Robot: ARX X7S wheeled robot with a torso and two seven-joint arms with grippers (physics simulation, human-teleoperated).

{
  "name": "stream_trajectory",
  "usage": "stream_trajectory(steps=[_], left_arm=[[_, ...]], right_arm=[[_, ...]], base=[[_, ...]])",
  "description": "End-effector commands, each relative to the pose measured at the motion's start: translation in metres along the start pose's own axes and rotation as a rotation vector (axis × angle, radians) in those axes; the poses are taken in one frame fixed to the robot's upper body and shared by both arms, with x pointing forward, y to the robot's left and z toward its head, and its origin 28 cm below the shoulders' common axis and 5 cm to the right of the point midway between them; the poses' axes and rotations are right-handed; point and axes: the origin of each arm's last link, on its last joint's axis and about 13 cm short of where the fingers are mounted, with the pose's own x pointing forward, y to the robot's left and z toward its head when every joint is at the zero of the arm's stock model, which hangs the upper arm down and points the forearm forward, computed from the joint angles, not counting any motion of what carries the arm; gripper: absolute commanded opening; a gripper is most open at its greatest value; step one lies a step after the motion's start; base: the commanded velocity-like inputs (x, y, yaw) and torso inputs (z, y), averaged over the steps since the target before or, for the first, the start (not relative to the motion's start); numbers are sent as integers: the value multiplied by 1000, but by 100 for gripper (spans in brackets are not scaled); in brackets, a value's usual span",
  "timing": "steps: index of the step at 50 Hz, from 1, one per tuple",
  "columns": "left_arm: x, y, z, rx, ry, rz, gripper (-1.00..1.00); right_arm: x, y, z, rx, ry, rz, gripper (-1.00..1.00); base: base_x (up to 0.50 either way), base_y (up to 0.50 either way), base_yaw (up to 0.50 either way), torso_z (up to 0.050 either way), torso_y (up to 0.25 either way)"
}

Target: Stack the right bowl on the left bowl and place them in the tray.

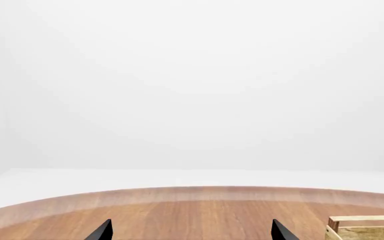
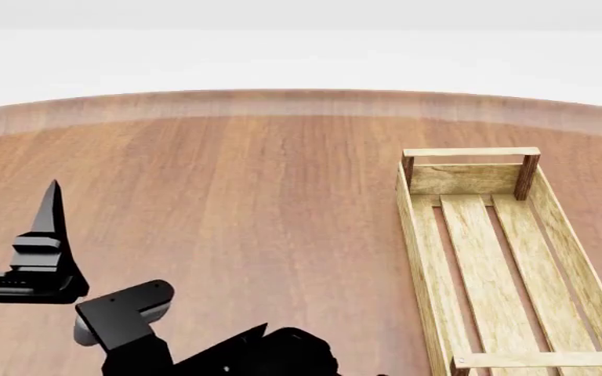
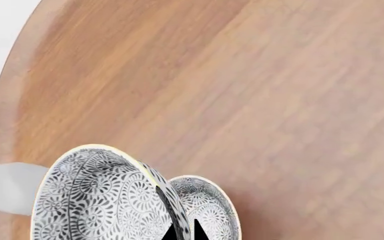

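Note:
In the right wrist view two grey-and-white patterned bowls show. My right gripper (image 3: 186, 233) is shut on the rim of the nearer bowl (image 3: 98, 200), with one black fingertip on each side of the rim. That bowl stands tilted against the second bowl (image 3: 209, 205), which sits just beyond it. The light-wood tray (image 2: 418, 235) lies empty at the right of the head view, and its corner shows in the left wrist view (image 1: 365, 220). My left gripper (image 1: 190, 231) is open and empty over the table, and also shows in the head view (image 2: 48, 215). No bowl shows in the head view.
The round wooden table (image 2: 238, 180) curves away at its far edge (image 2: 280, 95). In the right wrist view the table edge (image 3: 18, 85) runs close beside the bowls, with white floor beyond it.

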Motion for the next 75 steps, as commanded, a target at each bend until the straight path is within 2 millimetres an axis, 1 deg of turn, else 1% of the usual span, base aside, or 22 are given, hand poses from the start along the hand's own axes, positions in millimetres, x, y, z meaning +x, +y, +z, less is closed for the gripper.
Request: stream_trajectory(steps=[1, 10, 16, 21, 29, 38, 45, 52, 66, 67, 75], left_arm=[[0, 1, 0, -2, 1, 1, 100], [-1, 1, 0, -3, 0, 3, 100], [-1, 1, 0, -8, -1, -1, 100], [-1, 1, 0, -11, -1, -1, 100], [-2, 0, -1, 8, -4, -22, 100], [-2, 0, -3, 10, -4, -26, 100], [-3, 1, -3, -10, -6, -29, 100], [-3, 1, -4, -16, -6, -28, 100], [-3, 2, -4, -19, -7, -24, 100], [-3, 2, -4, -19, -7, -24, 100], [-3, 2, -4, -22, -7, -21, 100]], right_arm=[[2, 2, -1, -19, 8, 30, -100], [6, -2, -10, -13, 38, 29, -100], [5, -4, -9, -8, 40, 23, -100], [6, -11, -12, 8, 48, 14, -100], [6, -9, -12, -5, 49, 23, -100], [7, -9, -13, -11, 50, 26, -100], [6, -8, -12, -18, 43, 26, -100], [5, -7, -6, -35, 10, 28, -100], [6, -10, -9, -22, 9, 8, -100], [7, -10, -9, -27, 7, 7, 100], [7, -10, -9, -30, 11, 3, 100]], base=[[0, 0, 0, 0, 0], [0, 0, 0, 0, 0], [0, 0, 0, 0, 2], [0, 0, 0, 0, 0], [0, 0, 0, 0, -14], [0, 0, 0, 0, -231], [0, 0, 0, 0, 0], [0, 0, 0, 0, 0], [0, 0, 0, 0, 0], [0, 0, 0, 0, 0], [0, 0, 0, 0, 0]])
